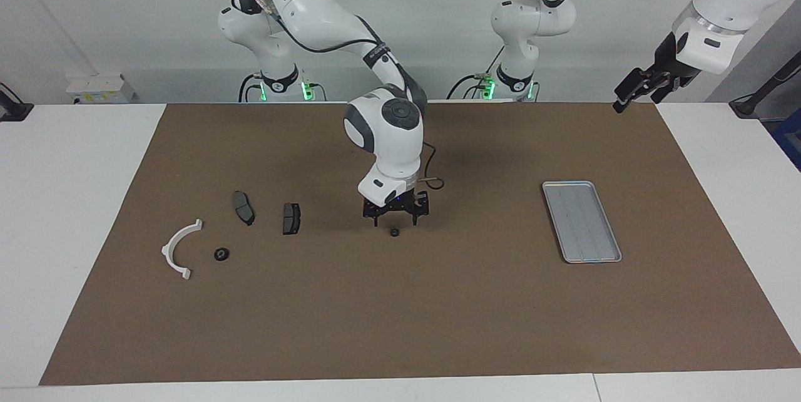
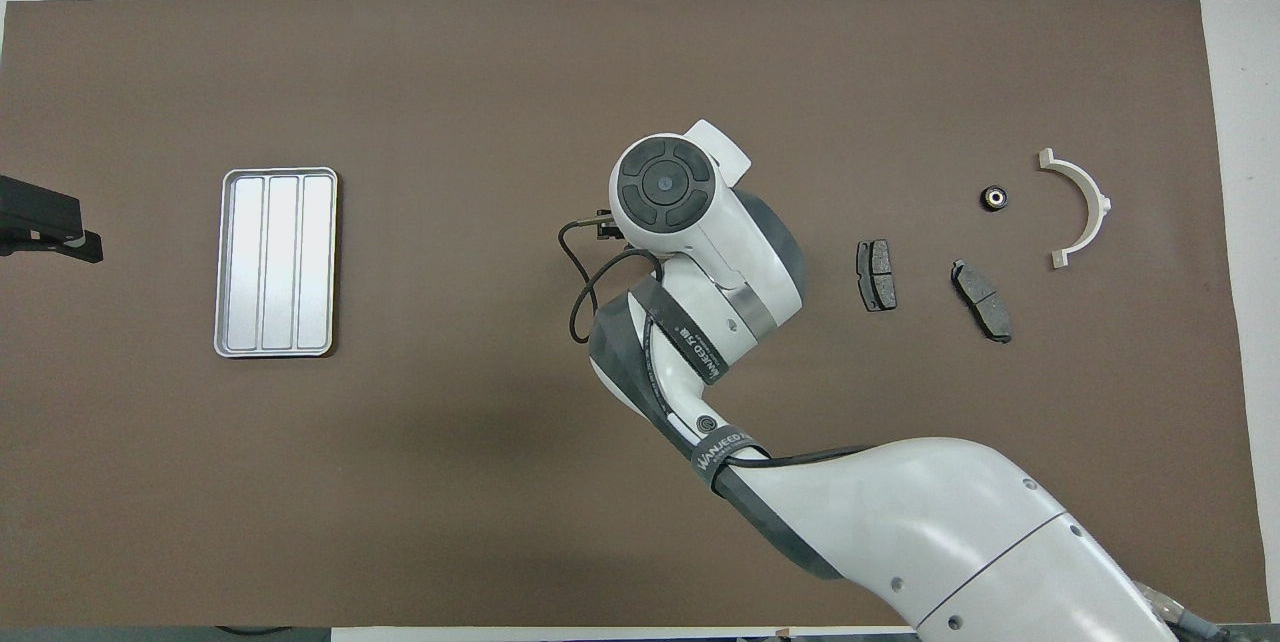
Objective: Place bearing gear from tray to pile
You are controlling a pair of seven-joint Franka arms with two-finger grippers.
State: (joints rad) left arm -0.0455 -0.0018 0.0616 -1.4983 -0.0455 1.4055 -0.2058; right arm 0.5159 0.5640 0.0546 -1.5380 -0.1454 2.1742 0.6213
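A small black bearing gear [image 1: 394,232] lies on the brown mat near the table's middle. My right gripper [image 1: 395,221] hangs just over it, open, one finger on each side, holding nothing. In the overhead view the right wrist hides this gear. A second bearing gear [image 1: 220,254] [image 2: 993,197] lies in the pile beside the white bracket [image 1: 168,247] [image 2: 1098,202], with two dark brake pads [image 1: 243,207] [image 1: 291,218] nearby. The silver tray [image 1: 582,221] [image 2: 277,262] has nothing in it, toward the left arm's end. My left gripper [image 1: 632,92] waits raised and open over the mat's edge.
The brown mat [image 1: 400,327] covers most of the white table. A loose black cable [image 2: 580,282] loops off the right wrist. The brake pads [image 2: 876,274] [image 2: 981,299] lie between the right gripper and the bracket.
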